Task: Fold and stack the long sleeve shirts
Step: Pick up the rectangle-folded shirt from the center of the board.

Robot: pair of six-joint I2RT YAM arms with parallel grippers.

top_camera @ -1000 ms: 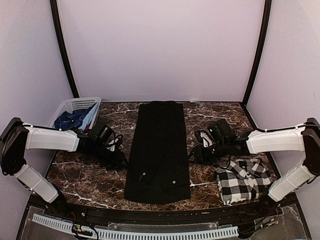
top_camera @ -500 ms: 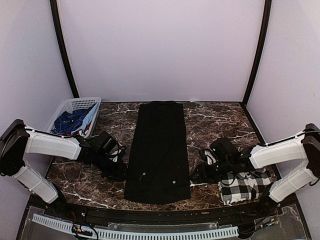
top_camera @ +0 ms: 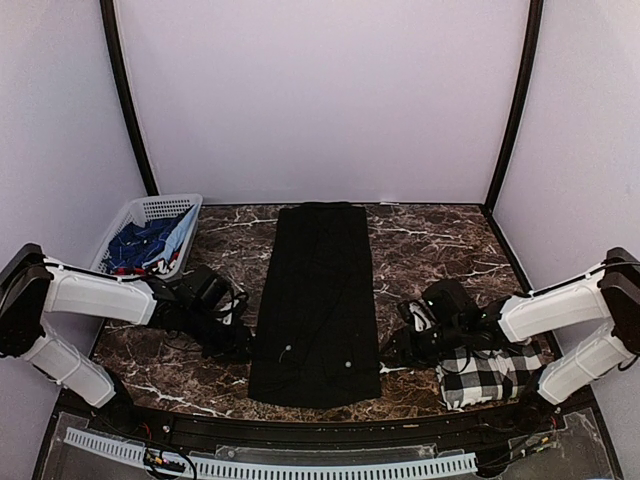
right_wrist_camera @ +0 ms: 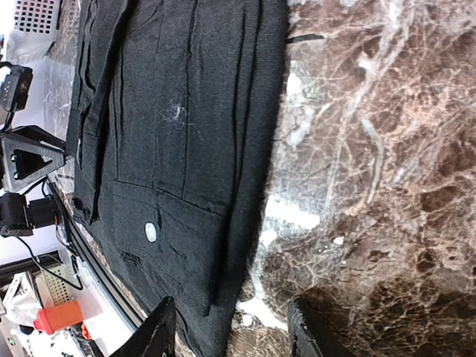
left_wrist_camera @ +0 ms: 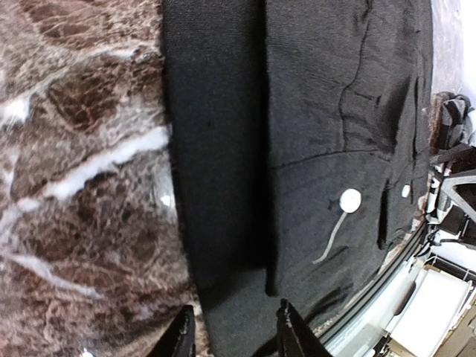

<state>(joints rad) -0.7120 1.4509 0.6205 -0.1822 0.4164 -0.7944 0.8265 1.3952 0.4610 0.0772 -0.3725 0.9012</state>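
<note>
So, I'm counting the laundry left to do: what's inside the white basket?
Crumpled blue cloth lies in the basket; whatever is underneath it is covered.

White arm shells (top_camera: 95, 295), black joints (top_camera: 25, 300), looping cables (top_camera: 234, 298)

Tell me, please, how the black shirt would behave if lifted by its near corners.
Probably floppy: the black shirt lies flat with soft creases, so it should sag. Its folded layers look loose and may slip apart.

Matt, finely woven cloth on the black shirt (top_camera: 315, 300); glossy white plastic on its button (left_wrist_camera: 349, 198); polished veined marble across the counter (top_camera: 430, 240).
</note>
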